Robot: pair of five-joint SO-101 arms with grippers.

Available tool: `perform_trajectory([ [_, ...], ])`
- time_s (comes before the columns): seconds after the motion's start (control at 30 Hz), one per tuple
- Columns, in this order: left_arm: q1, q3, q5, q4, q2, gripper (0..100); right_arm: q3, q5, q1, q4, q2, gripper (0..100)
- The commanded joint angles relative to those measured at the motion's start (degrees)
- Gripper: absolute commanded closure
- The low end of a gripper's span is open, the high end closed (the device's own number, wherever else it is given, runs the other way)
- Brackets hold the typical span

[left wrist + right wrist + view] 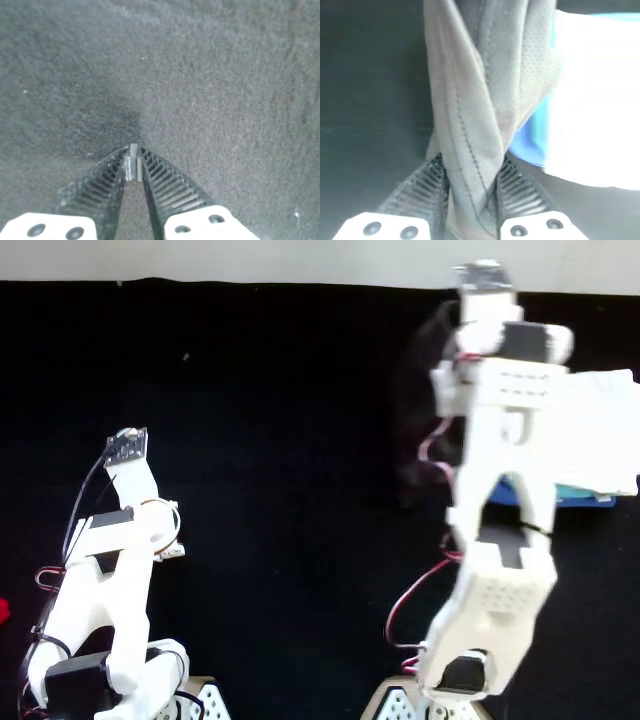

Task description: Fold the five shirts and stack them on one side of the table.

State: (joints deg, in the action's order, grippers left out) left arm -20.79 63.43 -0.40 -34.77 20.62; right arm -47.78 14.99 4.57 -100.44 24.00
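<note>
My right gripper (470, 167) is shut on a dark grey shirt (480, 90), whose bunched, stitched fabric runs out between the fingers. In the high view this shirt (415, 425) hangs as a dim dark shape beside the raised right arm (500, 470), at the table's far right. Close to it lies a folded white shirt (600, 430) on top of a blue one (578, 496); the white shirt (595, 100) and blue shirt (532, 140) sit just past the held fabric. My left gripper (133, 162) is shut on nothing, its tips low over the black table cloth (200, 75).
The black cloth (270, 440) covers the whole table. The left arm (110, 570) stands folded at the near left, with a small red object (3, 612) at the left edge. A pale wall strip (250, 258) runs behind the table.
</note>
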Motion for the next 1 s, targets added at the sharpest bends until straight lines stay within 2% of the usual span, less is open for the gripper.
perform_trajectory([
  [0.0, -0.04, -0.84, -0.79, 1.67, 0.13, 99, 0.31, 5.98, 6.81, 0.40, -3.91, 99.3],
  [0.23, -0.04, -0.84, -0.79, 1.67, 0.13, 99, 0.57, 13.10, 15.52, 5.76, 3.74, 99.3],
  [0.4, -0.04, -0.75, -0.79, 1.67, 0.13, 99, 0.04, 13.98, 16.66, 5.32, 15.16, 99.3],
  [0.5, 0.04, -0.75, -0.79, 1.67, 0.13, 99, 0.04, 13.80, 16.13, 5.14, 17.10, 99.3],
  [0.73, 0.92, -0.75, -0.79, 1.67, 0.04, 99, -7.60, 14.07, 12.53, -0.57, 9.36, 99.3],
  [0.97, 0.92, -0.75, -0.79, 1.67, 0.04, 99, -11.38, 13.80, 9.89, -0.57, -1.45, 99.3],
])
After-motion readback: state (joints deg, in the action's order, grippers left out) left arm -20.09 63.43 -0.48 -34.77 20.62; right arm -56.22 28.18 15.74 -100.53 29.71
